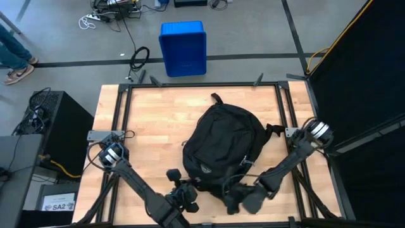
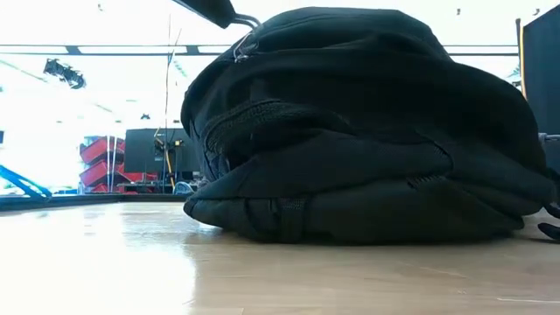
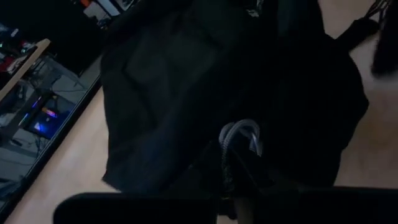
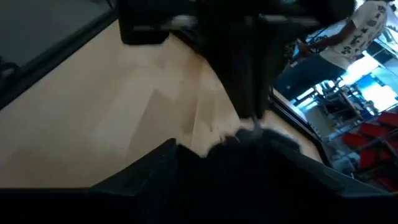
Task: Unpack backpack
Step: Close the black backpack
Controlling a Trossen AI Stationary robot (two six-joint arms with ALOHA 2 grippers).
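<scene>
Where backpack [image 1: 223, 144] lies, left hand [image 1: 181, 190] adjoining

overhead, tabletop-level, two wrist views, backpack [image 1: 223, 147] shared

My two arms are dark, built of slim black links with bulkier joints. My left arm [image 1: 136, 183] has a round shoulder housing with a pale face and looped black cables beside it. My right arm [image 1: 288, 161] has a silver-white ringed shoulder joint. My gripper fingers are matte black.
</scene>
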